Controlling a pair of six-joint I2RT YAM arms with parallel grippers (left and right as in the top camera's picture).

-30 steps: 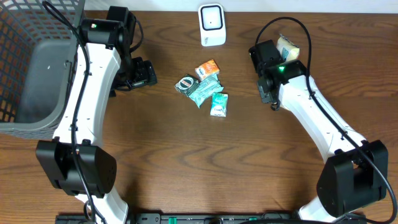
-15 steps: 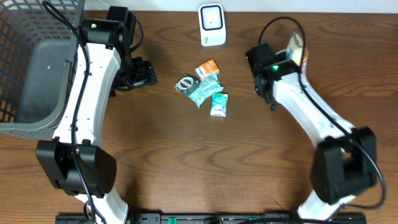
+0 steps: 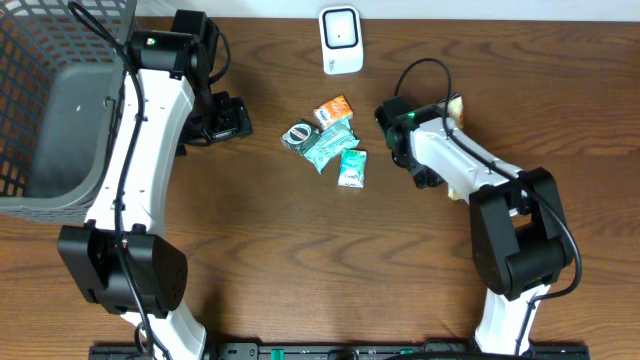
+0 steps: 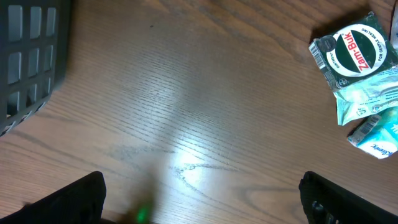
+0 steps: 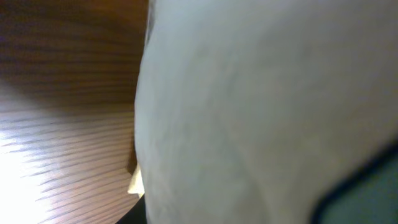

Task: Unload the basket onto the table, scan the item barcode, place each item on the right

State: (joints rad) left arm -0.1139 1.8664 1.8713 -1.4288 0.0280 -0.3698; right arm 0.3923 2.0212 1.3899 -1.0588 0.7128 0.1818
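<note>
One worry: could drop the pale packet (image 3: 456, 104), tucked by the right gripper (image 3: 448, 108) well apart from the scanner (image 3: 340, 41), if loosely pinched. Can't tell whether clamped or letting go. Left gripper (image 4: 199, 199) spread wide, idle.

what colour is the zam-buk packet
The Zam-Buk packet is dark green with a white round label and red lettering; it shows clearest in the left wrist view.

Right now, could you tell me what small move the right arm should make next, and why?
I would probably carry the pale item left toward the white scanner: it fills the right wrist view but sits well aside of the scanner.
</note>
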